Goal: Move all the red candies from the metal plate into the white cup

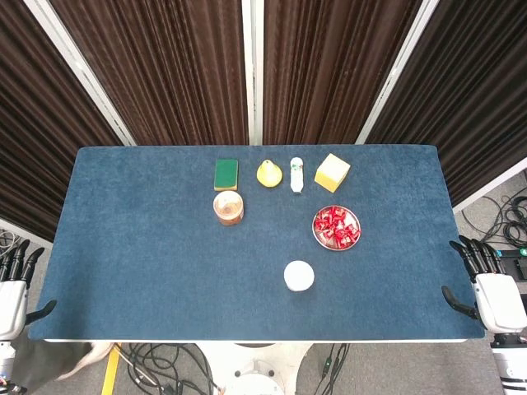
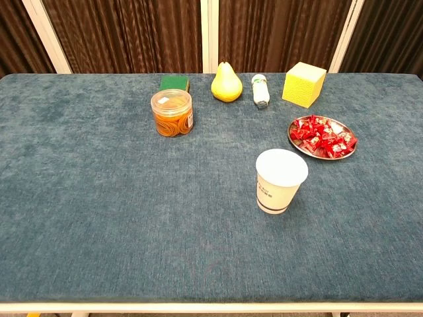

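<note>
Both hands hang off the near table corners in the head view, left hand [image 1: 11,284] and right hand [image 1: 486,284], fingers spread, holding nothing. Chest view: cup [image 2: 281,180] stands nearest, upright; candies [image 2: 322,137] fill the plate [image 2: 295,142] just beyond, right.

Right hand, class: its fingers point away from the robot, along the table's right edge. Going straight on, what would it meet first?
Probably nothing: the right hand sits off the table's edge, well right of the metal plate, so the way looks free, though depth is unclear.
</note>
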